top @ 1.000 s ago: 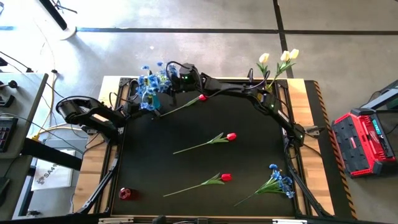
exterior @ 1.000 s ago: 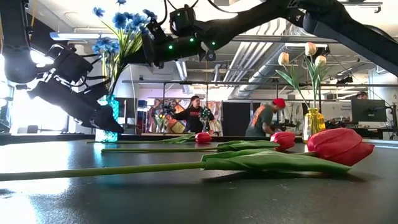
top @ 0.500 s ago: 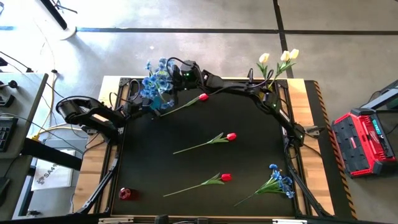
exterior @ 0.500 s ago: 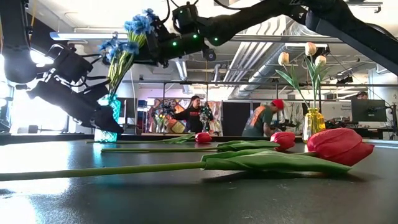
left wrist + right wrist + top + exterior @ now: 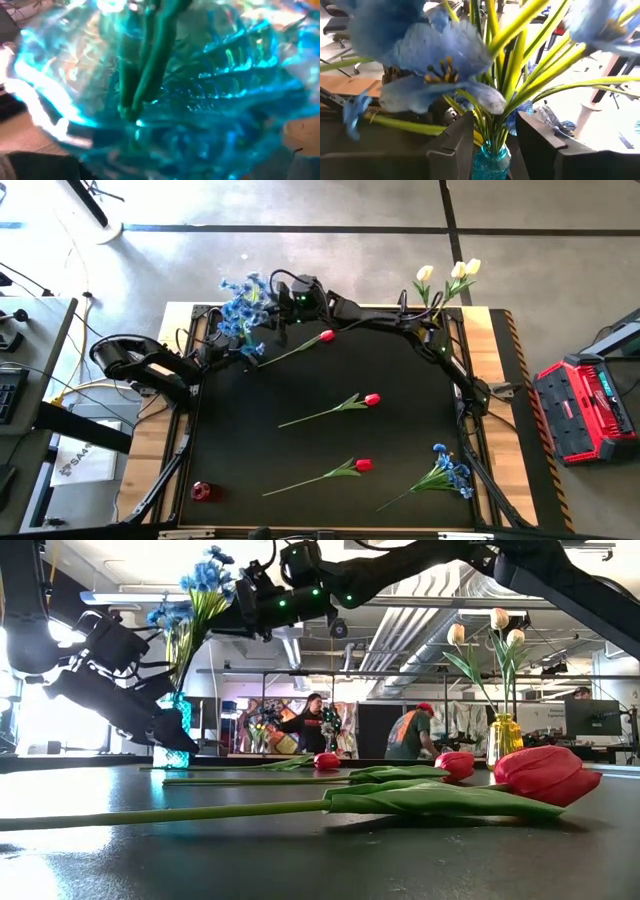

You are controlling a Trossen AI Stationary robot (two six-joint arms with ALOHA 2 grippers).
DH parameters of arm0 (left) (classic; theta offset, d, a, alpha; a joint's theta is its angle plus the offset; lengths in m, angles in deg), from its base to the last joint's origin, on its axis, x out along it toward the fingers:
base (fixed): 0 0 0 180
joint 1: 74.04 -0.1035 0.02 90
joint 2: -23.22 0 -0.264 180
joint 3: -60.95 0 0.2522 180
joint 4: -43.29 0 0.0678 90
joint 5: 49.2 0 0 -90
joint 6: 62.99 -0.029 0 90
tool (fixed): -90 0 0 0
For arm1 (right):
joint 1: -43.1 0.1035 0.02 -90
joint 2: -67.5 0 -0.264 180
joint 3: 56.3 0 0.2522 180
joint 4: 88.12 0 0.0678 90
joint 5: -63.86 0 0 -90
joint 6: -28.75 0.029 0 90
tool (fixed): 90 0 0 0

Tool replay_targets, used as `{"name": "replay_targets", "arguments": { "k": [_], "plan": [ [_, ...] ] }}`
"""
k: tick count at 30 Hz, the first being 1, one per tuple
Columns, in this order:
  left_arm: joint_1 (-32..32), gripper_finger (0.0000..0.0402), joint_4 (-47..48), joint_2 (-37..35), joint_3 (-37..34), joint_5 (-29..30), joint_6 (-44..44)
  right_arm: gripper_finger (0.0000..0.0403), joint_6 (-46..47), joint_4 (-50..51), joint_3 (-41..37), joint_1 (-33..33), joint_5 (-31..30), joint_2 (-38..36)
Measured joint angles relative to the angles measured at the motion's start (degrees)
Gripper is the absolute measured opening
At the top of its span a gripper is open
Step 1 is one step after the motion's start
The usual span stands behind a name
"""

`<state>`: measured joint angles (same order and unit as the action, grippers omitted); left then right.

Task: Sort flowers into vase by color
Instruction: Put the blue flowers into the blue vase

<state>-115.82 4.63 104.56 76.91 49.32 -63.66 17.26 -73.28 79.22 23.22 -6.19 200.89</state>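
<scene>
Blue-blossom spray w/ long green stems stands in turquoise glass vase at worktop's back-left corner, stems leaning, blossoms up. Right gripper jaws part-open around stems. Left gripper at vase; jaws' state unclear.

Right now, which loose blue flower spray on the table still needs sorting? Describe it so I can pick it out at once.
Start from the black table mat and go to its near right corner, beside the base of the right arm. There lies a spray of small blue blossoms on green stems, flat on the mat. Its neighbours on the mat are single red tulips; it alone is blue and many-headed.
</scene>
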Motion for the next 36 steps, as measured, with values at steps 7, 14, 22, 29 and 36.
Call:
{"name": "replay_targets", "arguments": {
  "k": [7, 14, 22, 29, 36],
  "plan": [
    [0.0, 0.0344, 0.2, 0.0, 0.0, 4.5, 0.0, 0.0134, 0.5, 3.6, 0.0, -0.1, 0.0, -1.1],
    [0.0, 0.0344, 3.4, -0.4, 0.1, 4.9, 0.6, 0.0134, -0.3, 10.6, 0.0, -0.4, 0.0, -3.3],
    [0.0, 0.0344, 12.1, -7.2, 0.0, 7.3, -0.1, 0.0134, 0.0, 17.3, 0.0, -0.2, 0.2, -5.5],
    [-0.1, 0.0344, 19.1, -17.1, 0.0, 7.7, 0.2, 0.0134, -0.5, 19.4, 0.0, 0.7, 1.1, -5.4],
    [0.0, 0.0344, 29.3, -26.6, 0.0, 6.9, 3.9, 0.0134, -0.5, 21.2, 0.0, 0.5, 4.5, -7.1]
  ]
}}
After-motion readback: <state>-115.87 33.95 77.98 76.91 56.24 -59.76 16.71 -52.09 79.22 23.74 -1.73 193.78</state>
